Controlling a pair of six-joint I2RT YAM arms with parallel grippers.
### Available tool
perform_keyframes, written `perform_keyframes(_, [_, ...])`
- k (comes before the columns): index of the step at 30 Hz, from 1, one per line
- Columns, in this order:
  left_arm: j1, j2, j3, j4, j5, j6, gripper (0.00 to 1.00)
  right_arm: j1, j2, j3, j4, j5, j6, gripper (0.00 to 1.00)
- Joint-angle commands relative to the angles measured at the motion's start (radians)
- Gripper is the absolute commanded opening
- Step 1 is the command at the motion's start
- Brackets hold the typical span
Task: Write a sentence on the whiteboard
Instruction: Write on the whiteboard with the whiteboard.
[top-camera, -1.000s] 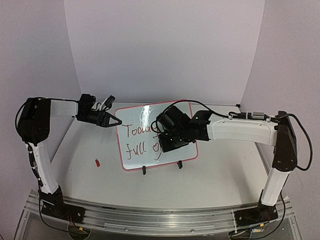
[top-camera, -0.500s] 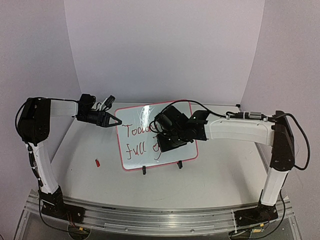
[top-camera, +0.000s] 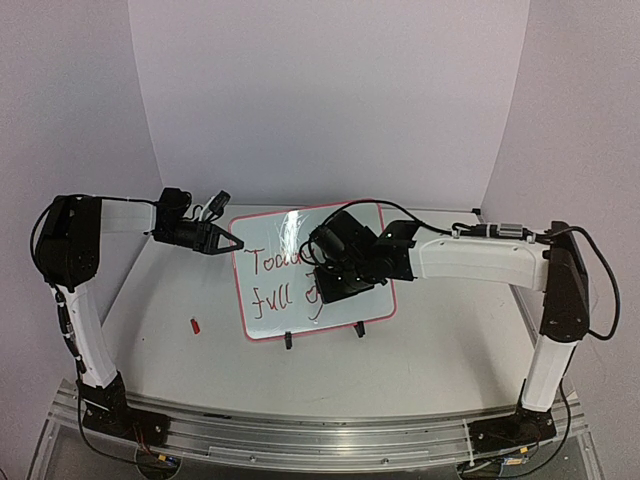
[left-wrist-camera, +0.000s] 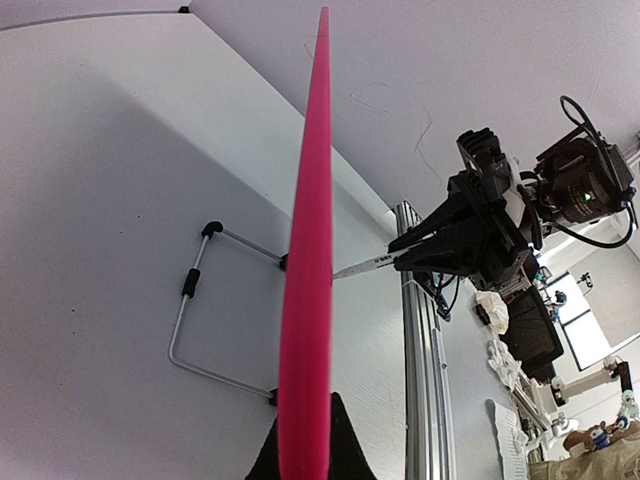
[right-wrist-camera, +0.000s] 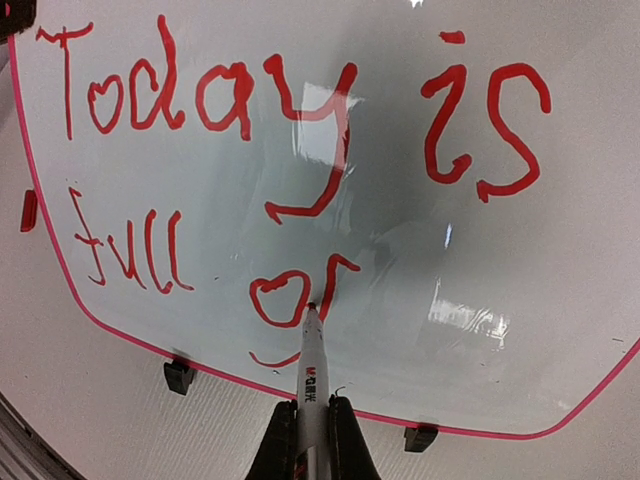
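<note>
The whiteboard (top-camera: 350, 310) stands tilted at mid-desk (top-camera: 440, 340), its left edge pinched by the left end effector (top-camera: 228, 241), apparently to steady it, while the right end effector (right-wrist-camera: 311, 412) clamps a marker (right-wrist-camera: 310, 365) against the "of" stroke.

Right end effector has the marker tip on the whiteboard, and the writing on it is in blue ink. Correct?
No: the ink is red, not blue, as the right wrist view shows. The right end effector does have the marker tip on the whiteboard.
</note>
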Motion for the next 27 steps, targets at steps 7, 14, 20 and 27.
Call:
perform_keyframes(7, [-0.032,0.021,-0.002,-0.01,-0.102,0.084,0.0,-0.022,-0.02,-0.012,-0.026,0.088,-0.002,0.0])
perform_keyframes(14, [-0.033,0.023,0.001,-0.012,-0.105,0.083,0.0,-0.024,-0.027,-0.02,-0.036,0.103,-0.003,0.0])
perform_keyframes(20, [-0.032,0.025,-0.001,-0.012,-0.107,0.082,0.0,-0.024,-0.029,-0.02,-0.038,0.108,-0.005,0.0])
perform_keyframes(27, [-0.032,0.028,0.001,-0.012,-0.106,0.082,0.0,-0.024,-0.048,-0.014,-0.038,0.084,-0.013,0.0])
